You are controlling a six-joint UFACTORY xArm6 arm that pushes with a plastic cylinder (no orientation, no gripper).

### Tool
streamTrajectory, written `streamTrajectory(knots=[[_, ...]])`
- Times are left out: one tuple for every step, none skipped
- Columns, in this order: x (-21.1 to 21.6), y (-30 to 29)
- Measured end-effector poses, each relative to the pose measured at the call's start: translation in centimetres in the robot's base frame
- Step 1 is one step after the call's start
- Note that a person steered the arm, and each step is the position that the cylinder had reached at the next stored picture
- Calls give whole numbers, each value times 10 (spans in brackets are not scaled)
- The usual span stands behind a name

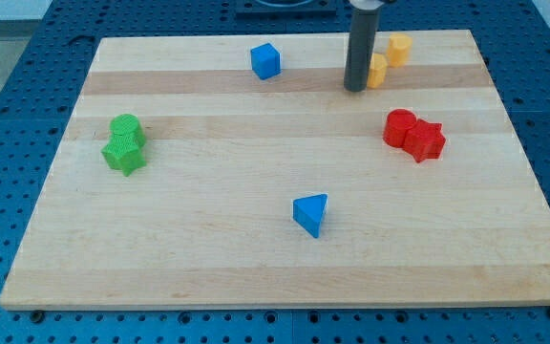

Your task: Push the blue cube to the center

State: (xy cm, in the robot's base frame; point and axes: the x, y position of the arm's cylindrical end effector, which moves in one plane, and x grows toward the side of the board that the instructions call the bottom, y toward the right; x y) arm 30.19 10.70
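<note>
The blue cube (265, 61) sits near the view's top, left of the middle of the wooden board (208, 258). My tip (355, 89) is at the lower end of the dark rod, near the view's top right, about a hand's width to the right of the blue cube and apart from it. The tip stands right beside a yellow block (377, 71), on its left side. A blue triangular block (311, 213) lies below the board's middle.
A second yellow block (400, 48) sits at the top right. A red cylinder (400, 127) and a red star-shaped block (426, 140) touch at the right. A green cylinder (124, 127) and a green star-shaped block (123, 154) touch at the left.
</note>
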Motion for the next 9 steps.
streamTrajectory(knots=[[-23,19],[-11,25],[-3,14],[-24,-1],[-86,3],[-109,-15],[-108,-81],[-80,-120],[-60,-150]])
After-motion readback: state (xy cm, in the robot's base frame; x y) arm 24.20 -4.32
